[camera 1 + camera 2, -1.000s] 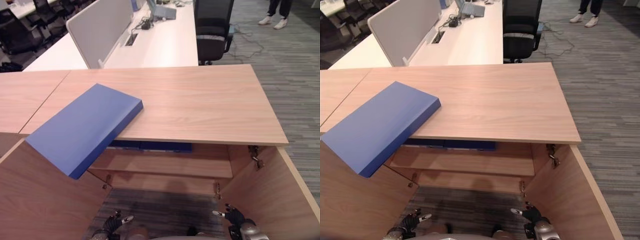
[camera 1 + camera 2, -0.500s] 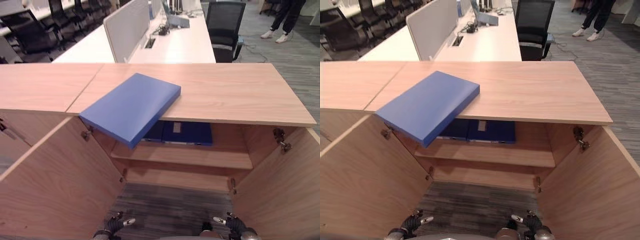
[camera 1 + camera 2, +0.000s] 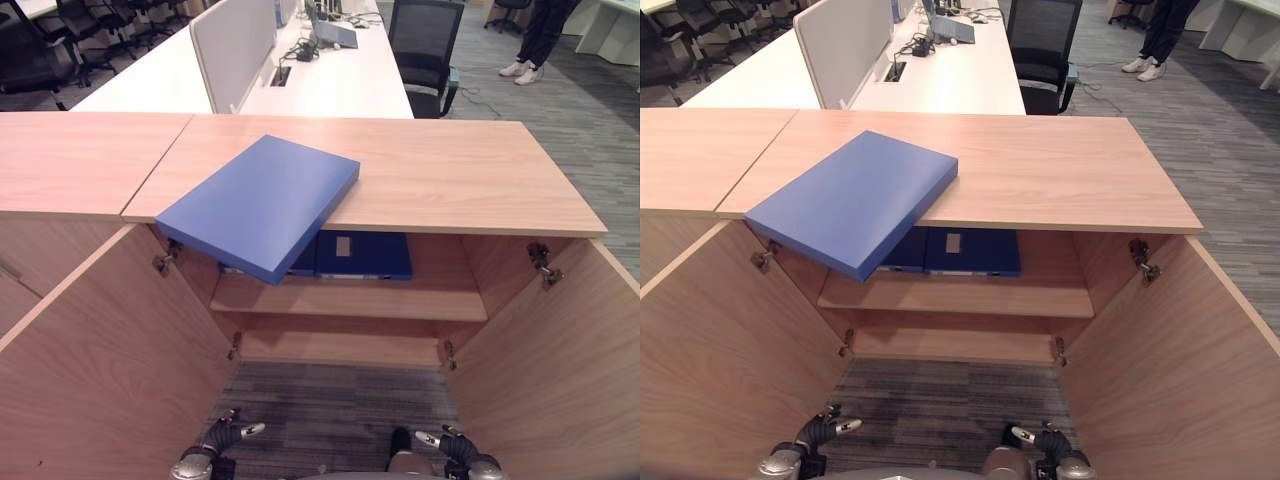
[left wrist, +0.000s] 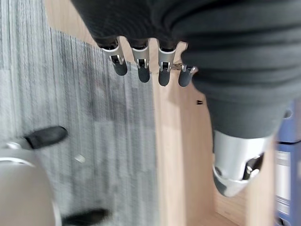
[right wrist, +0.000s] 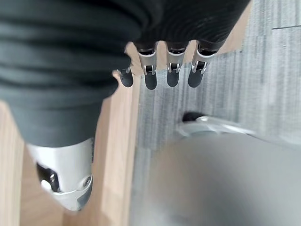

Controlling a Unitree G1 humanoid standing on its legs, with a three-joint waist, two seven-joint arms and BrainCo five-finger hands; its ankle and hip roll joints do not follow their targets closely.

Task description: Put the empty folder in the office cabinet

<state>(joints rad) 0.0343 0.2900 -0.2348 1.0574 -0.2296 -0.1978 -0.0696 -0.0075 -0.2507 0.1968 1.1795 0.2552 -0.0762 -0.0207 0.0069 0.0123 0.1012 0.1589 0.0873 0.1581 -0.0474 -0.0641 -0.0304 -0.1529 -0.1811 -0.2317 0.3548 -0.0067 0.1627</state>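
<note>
The blue folder (image 3: 262, 203) lies flat on the cabinet (image 3: 560, 340) top, skewed, with one corner jutting past the front edge over the left part of the open cabinet. Nothing holds it. Both doors stand wide open. Under the top, on the upper shelf (image 3: 345, 300), darker blue binders (image 3: 362, 256) lie flat, partly hidden behind the folder's overhanging corner.

Both hands hang low, well below and apart from the folder, near the grey carpet (image 3: 340, 410) in front of the cabinet. The left hand (image 3: 228, 436) has its fingers straight and relaxed, holding nothing. The right hand (image 3: 448, 444) is the same, fingers loosely extended and empty.

Beyond the cabinet stand a white counter (image 3: 330, 75), a black chair (image 3: 425, 40) and a person's legs (image 3: 535, 40).
</note>
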